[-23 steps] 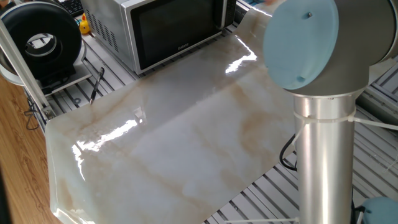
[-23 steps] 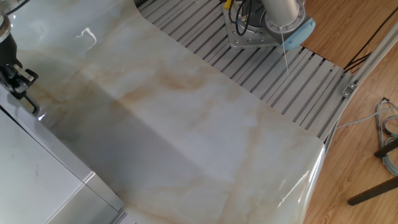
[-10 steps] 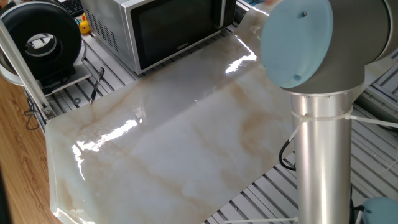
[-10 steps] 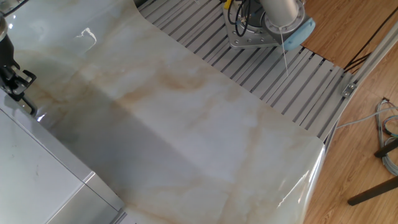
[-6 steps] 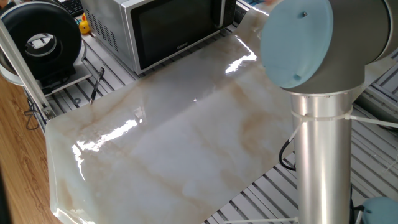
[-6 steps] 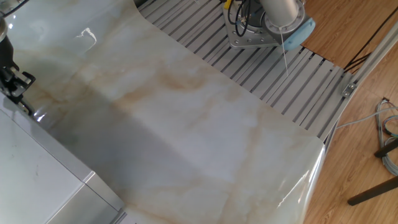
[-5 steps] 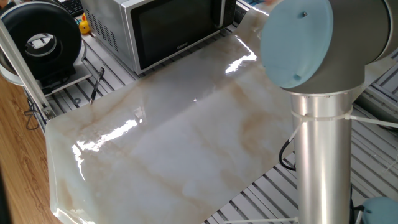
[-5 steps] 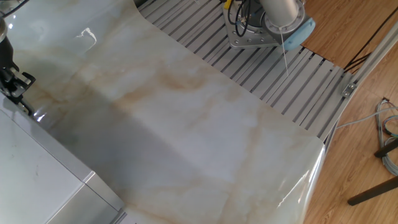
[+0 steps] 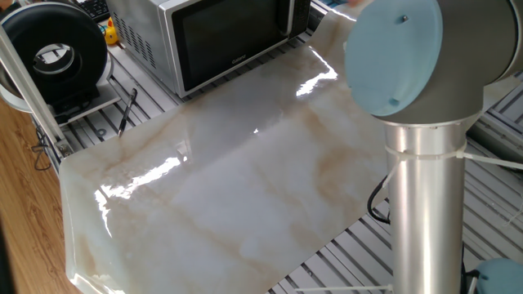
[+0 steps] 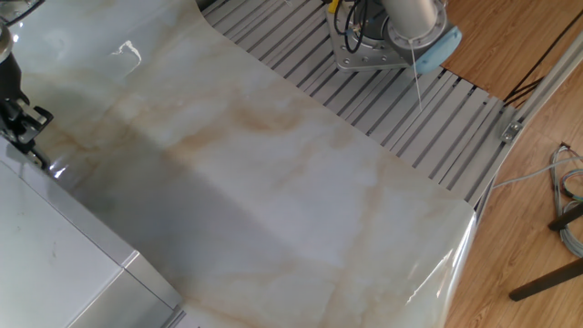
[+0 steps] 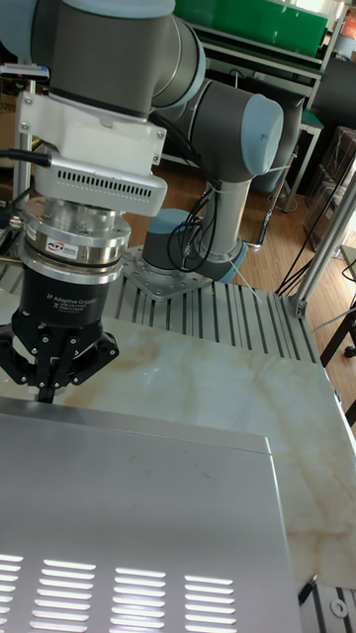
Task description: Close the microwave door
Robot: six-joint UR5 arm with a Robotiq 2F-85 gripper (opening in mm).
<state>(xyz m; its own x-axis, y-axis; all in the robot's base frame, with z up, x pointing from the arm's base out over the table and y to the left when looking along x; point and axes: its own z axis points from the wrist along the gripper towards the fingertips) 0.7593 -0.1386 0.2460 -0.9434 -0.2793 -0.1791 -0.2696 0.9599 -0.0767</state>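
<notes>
One microwave [image 9: 221, 37] stands at the far edge of the marble-patterned tabletop [image 9: 229, 188] in one fixed view, its dark glass microwave door [image 9: 233, 33] flush with the silver front; a round black fan-like device [image 9: 53, 53] sits left of it, and the arm's blue-capped joint [image 9: 396, 53] fills the right foreground. From the other fixed view, the black gripper [image 10: 20, 128] shows at the left edge, beside the microwave's top. Seen in the tall fixed view, the gripper [image 11: 47, 381] hangs just behind the microwave's upper edge [image 11: 138, 514]; its fingers are together.
</notes>
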